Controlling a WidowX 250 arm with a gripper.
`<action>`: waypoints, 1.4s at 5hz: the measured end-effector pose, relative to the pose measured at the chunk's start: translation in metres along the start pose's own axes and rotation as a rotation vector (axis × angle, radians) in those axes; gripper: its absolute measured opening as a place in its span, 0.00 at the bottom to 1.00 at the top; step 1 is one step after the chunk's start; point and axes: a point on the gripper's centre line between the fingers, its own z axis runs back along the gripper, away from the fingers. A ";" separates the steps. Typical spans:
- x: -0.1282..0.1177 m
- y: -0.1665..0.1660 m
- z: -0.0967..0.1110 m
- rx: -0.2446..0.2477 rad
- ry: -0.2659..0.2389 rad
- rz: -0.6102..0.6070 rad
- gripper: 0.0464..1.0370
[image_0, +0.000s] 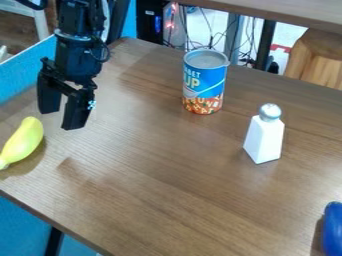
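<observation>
The yellow banana (24, 140) lies at the far left on the brown wooden table (153, 185), its narrow tip pointing down toward the near left edge of the tabletop (that tip runs right up to the border of the view). Behind it, a bright blue panel (20, 75) stands along the table's far left side. Just to the right of the banana and a little farther back, the black gripper (61, 119) hangs over the table with its two fingers apart and nothing between them; it is near the banana, with a gap between the two. Right of centre, toward the back, a can (204, 82) stands upright (blue above, with an orange-red patterned band around the bottom), its grey round top facing up. Beyond the table's back edge are loose dark cables (212, 35). Farther right and nearer the camera stands a white shaker (264, 140) with flat sides, wider at the base than at the neck, topped by a rounded silvery cap (270, 111). At the lower right, a smooth dark blue object (332, 230) (partly cut off by the border) rests on the table, well apart from the gripper.
</observation>
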 end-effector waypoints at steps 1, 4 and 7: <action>0.000 -0.002 -0.009 -0.011 0.026 -0.001 0.96; -0.034 0.003 -0.012 0.153 -0.059 0.145 0.96; -0.045 0.037 -0.035 -0.056 -0.153 0.408 0.96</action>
